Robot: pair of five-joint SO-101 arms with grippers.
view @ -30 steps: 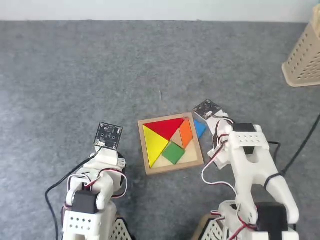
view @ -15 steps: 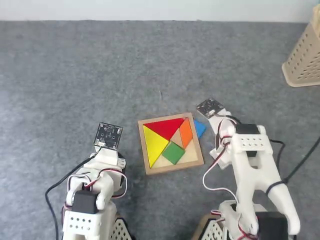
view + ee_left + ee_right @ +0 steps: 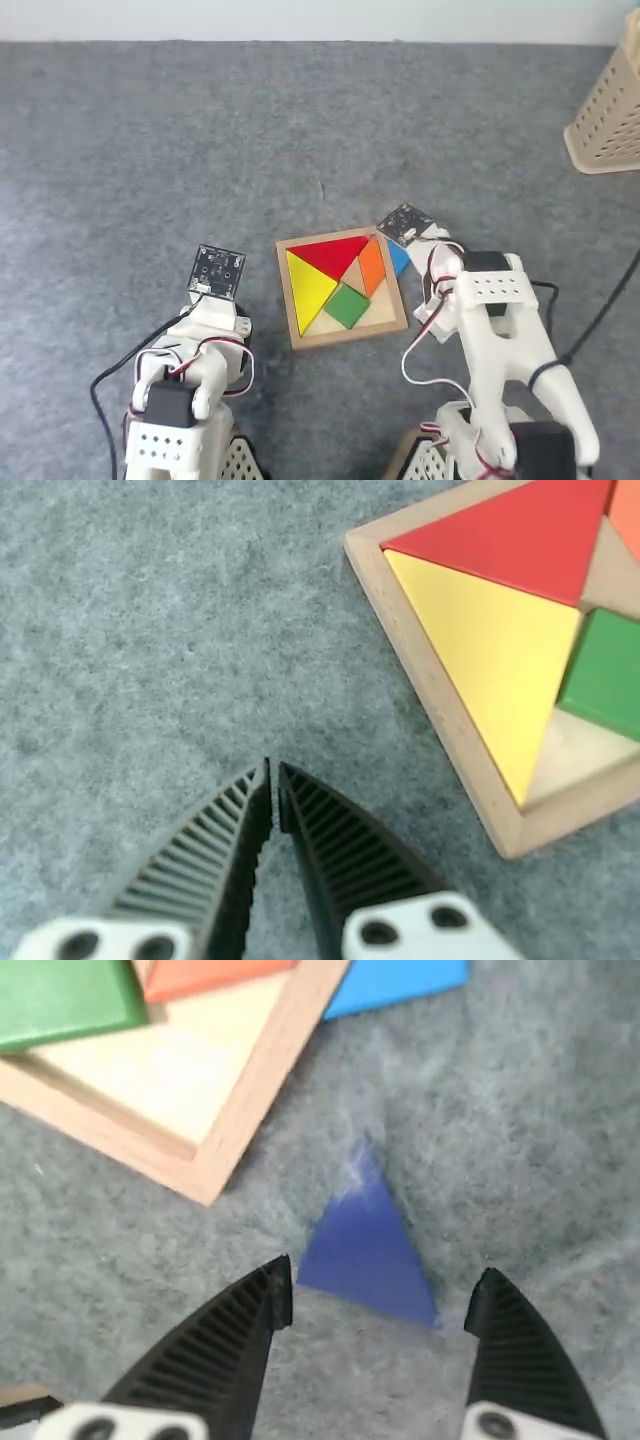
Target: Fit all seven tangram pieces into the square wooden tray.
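Observation:
The square wooden tray (image 3: 296,334) lies on grey carpet between the arms. It holds a red triangle (image 3: 330,254), a yellow triangle (image 3: 308,284), a green square (image 3: 347,305) and an orange piece (image 3: 372,267). A light blue piece (image 3: 400,259) rests on the carpet against the tray's right side. A small dark blue triangle (image 3: 366,1252) lies flat on the carpet beside the tray's corner (image 3: 250,1110). My right gripper (image 3: 385,1285) is open, its fingertips on either side of that triangle's base. My left gripper (image 3: 272,772) is shut and empty, over bare carpet left of the tray (image 3: 430,695).
A beige perforated basket (image 3: 610,105) stands at the far right edge. The left arm (image 3: 195,350) sits near the front left, the right arm (image 3: 495,320) near the front right. Open carpet stretches behind the tray.
The right arm's wrist swung slightly right, then back left and closer to the tray's right side. The left arm and the tray pieces have not moved.

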